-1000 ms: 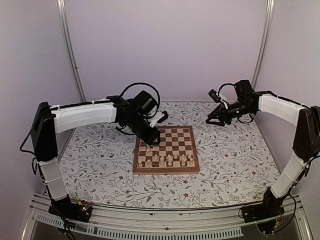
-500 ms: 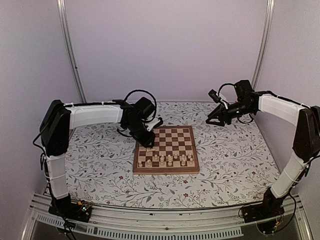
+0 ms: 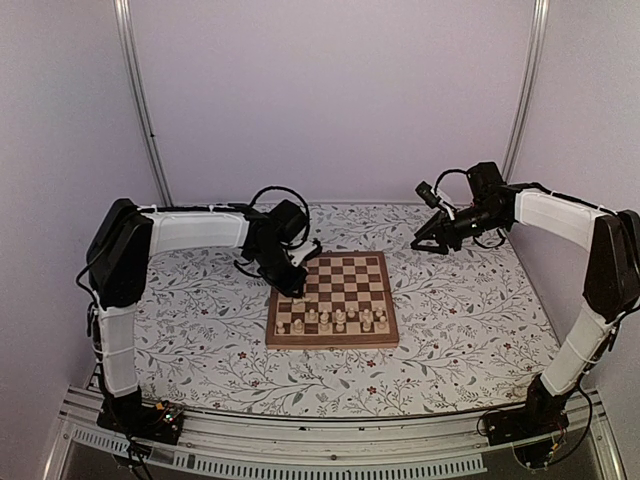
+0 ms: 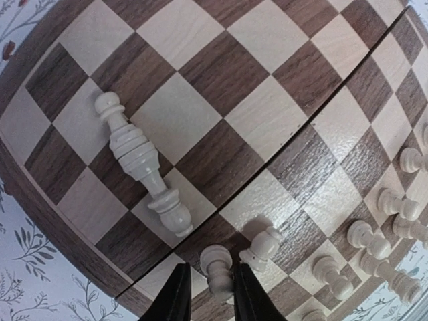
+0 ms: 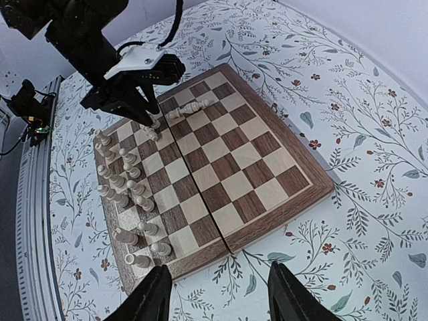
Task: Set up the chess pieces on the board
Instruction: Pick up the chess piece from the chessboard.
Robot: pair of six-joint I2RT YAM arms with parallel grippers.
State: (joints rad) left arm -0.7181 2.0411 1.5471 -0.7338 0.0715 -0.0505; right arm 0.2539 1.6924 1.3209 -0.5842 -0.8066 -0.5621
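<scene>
The board [image 3: 385,336] lies mid-table, with several pale chess pieces [image 3: 338,320] standing on its two near rows. My left gripper [image 3: 293,287] is low over the board's left edge. In the left wrist view its fingers [image 4: 177,297] stand narrowly open on either side of an upright pawn [image 4: 217,266], with a gap on the left side. A taller piece [image 4: 137,160] lies on its side on the board [image 4: 53,221] just beyond; it also shows in the right wrist view [image 5: 190,108]. My right gripper [image 3: 425,240] is open and empty, in the air beyond the board's far right corner.
The floral table cover [image 3: 460,300] surrounds the board. The right wrist view shows the board [image 5: 314,190], the standing pieces [image 5: 124,180] and the left arm's gripper [image 5: 127,97] over it. White walls and metal posts close in the back and sides.
My left gripper has dropped and drawn back left, from above the board's left half down to its left edge. The right arm has hardly moved.
</scene>
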